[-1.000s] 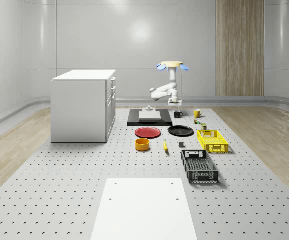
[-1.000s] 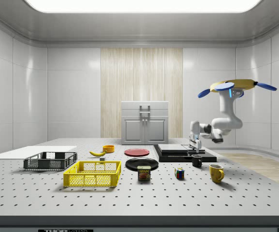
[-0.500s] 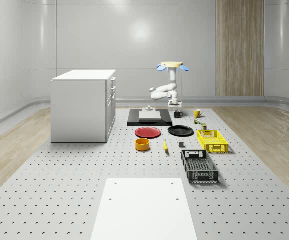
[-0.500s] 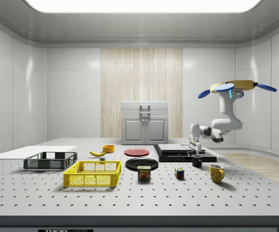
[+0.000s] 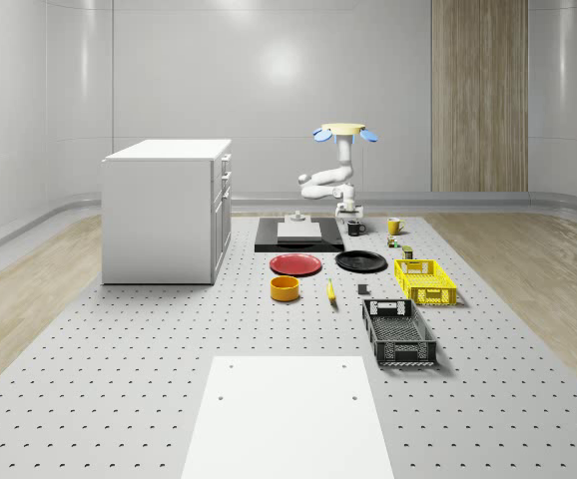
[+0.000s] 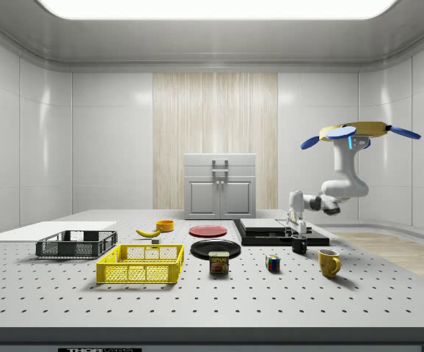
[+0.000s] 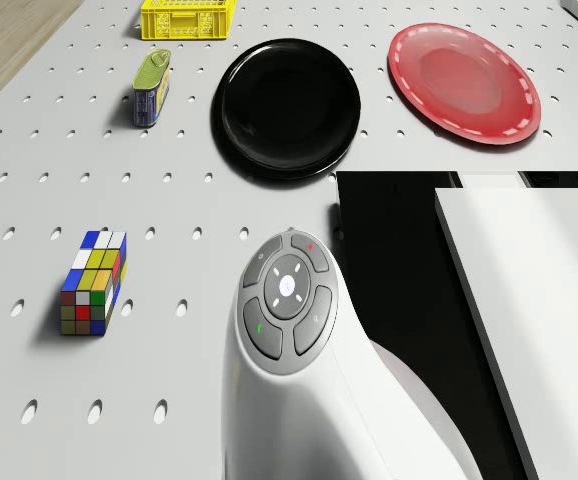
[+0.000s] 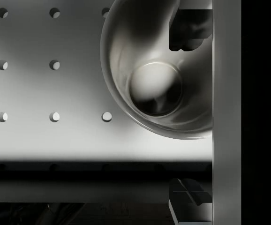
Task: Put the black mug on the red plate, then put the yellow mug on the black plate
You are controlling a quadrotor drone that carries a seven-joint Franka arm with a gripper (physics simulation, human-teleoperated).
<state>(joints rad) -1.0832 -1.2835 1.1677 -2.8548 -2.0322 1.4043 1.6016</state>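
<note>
The drone (image 6: 364,130) hovers above the far end of the counter (image 5: 149,379), by the side view's right, with its arm (image 6: 340,183) bent down and forward. The claw (image 6: 298,229) points straight down over the black mug (image 6: 299,245), its tips at the mug's rim. In the wrist view the mug's (image 8: 156,70) open mouth lies right below the camera, with one fingertip (image 8: 189,28) over the inside of the mug and the other (image 8: 191,199) outside the wall; the claw is spread open, with the mug's wall between the fingers, and I cannot tell whether either finger touches it.

The black mug stands upright on the counter, just beside the black slab (image 5: 269,239) that carries a white block (image 5: 298,231). The yellow mug (image 6: 329,262) stands upright nearer the side camera, apart from the black one. The red plate (image 7: 464,82) and the black plate (image 7: 287,108) lie side by side on the counter, close together, both bare.

In the drone view the arm's wrist (image 7: 289,300) sits in front, with a puzzle cube (image 7: 93,283) and a tin (image 7: 152,88) on the counter nearby. A yellow crate (image 5: 424,280), a black crate (image 5: 398,332), an orange bowl (image 5: 285,288) and a banana (image 5: 330,291) lie farther from the drone. A white cabinet (image 5: 167,210) stands at the whole-scene view's left.
</note>
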